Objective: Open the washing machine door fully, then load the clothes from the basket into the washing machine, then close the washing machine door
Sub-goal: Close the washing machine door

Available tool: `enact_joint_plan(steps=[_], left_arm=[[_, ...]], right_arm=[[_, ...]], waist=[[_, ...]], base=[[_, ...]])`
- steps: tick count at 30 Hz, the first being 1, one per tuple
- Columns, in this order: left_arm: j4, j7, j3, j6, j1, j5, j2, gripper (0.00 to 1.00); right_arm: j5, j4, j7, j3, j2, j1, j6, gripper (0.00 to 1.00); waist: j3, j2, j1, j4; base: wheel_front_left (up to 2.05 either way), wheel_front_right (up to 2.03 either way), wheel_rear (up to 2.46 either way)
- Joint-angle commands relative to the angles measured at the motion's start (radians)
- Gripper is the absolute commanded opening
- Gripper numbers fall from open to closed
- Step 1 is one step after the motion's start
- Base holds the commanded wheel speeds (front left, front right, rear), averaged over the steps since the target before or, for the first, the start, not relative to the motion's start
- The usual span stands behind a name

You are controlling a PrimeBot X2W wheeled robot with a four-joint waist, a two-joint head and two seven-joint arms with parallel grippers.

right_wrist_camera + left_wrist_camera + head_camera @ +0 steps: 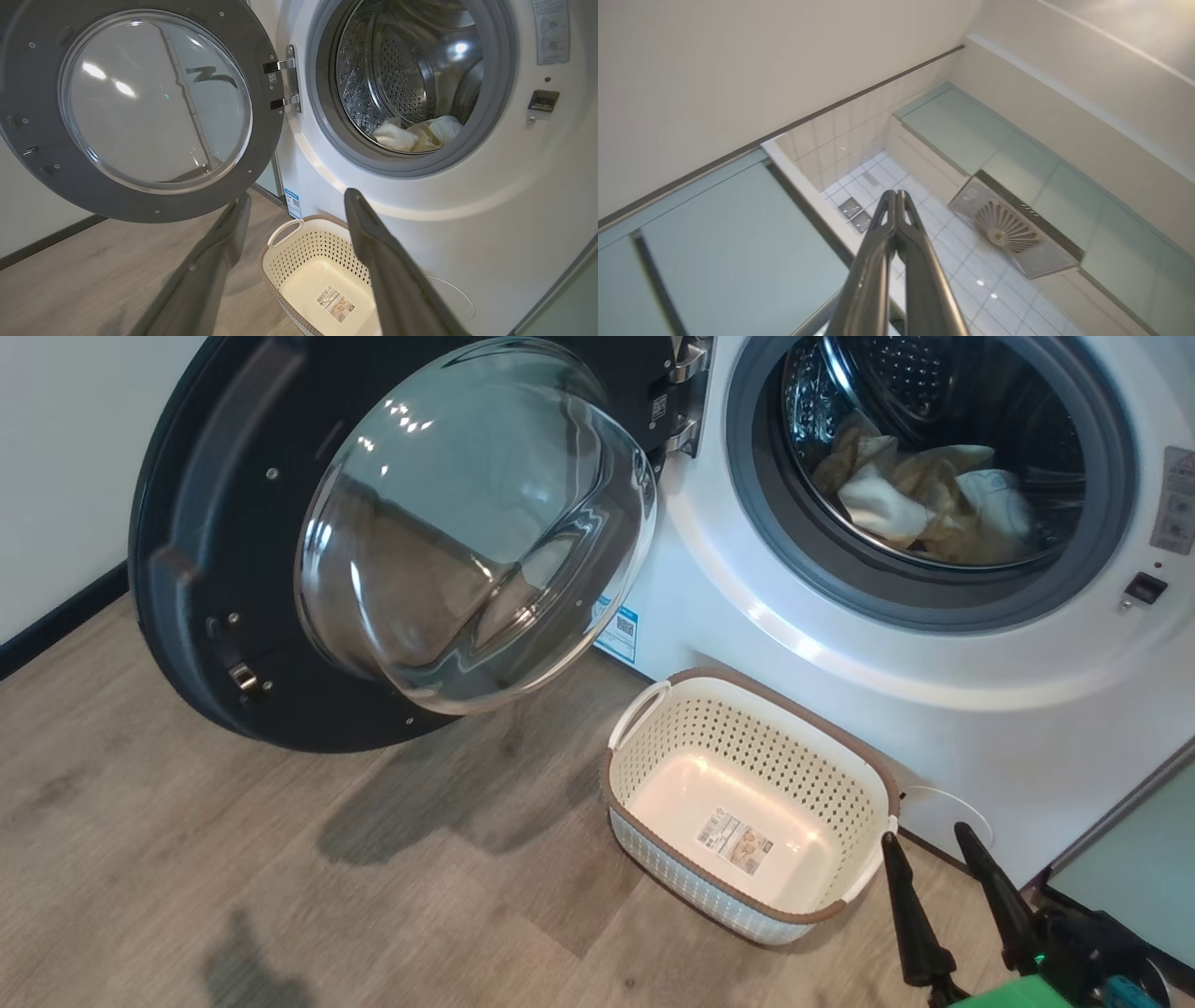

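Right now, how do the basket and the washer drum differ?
The basket is empty, with just a label sticker on its bottom; the drum holds the pale yellow clothes. The basket is cream plastic and sits on the floor, while the drum is shiny steel inside the washing machine. The basket opens upward; the drum opens to the front. Both have perforated walls.

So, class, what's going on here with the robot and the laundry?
The pale yellow fabric clothes lie inside the big white washing machine, and the cream perforated plastic basket on the floor holds none. The round glossy black door stands wide open. The robot's right gripper hangs open beside the basket, holding nothing; its left gripper is shut.
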Motion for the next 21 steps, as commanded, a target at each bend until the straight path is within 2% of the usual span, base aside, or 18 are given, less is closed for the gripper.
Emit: enact_joint_plan(steps=[1,7,12,16,21], left_arm=[[0.026,0.022,0.035,0.006,-0.061,-0.027,0.063,0.0],[0.36,0.139,0.013,0.054,-0.165,-0.113,0.165,0.0],[0.572,0.238,-0.007,0.104,-0.221,-0.165,0.226,0.0],[0.699,0.277,-0.004,0.153,-0.226,-0.178,0.261,0.0],[0.767,0.315,-0.018,0.166,-0.218,-0.173,0.285,0.0]], right_arm=[[-0.002,-0.038,-0.003,0.014,-0.019,-0.047,-0.003,1.0],[-0.004,-0.045,-0.002,0.002,-0.021,-0.035,-0.003,1.0],[-0.01,-0.063,0.006,-0.004,-0.021,-0.02,-0.003,1.0],[-0.011,-0.08,0.016,0.001,-0.033,-0.025,-0.003,1.0],[-0.012,-0.1,0.029,-0.004,-0.046,-0.03,-0.003,1.0]], waist=[[0.002,-0.0001,0.0,-0.001],[0.008,-0.0001,0.0,-0.005],[0.021,-0.0001,0.0,-0.016],[0.042,-0.0001,0.0,-0.035],[0.072,-0.0001,0.0,-0.051]], base=[[0.0,0.0,0.0],[0.0,0.0,0.0],[0.0,0.0,0.0],[0.0,0.0,0.0],[0.0,0.0,0.0]])
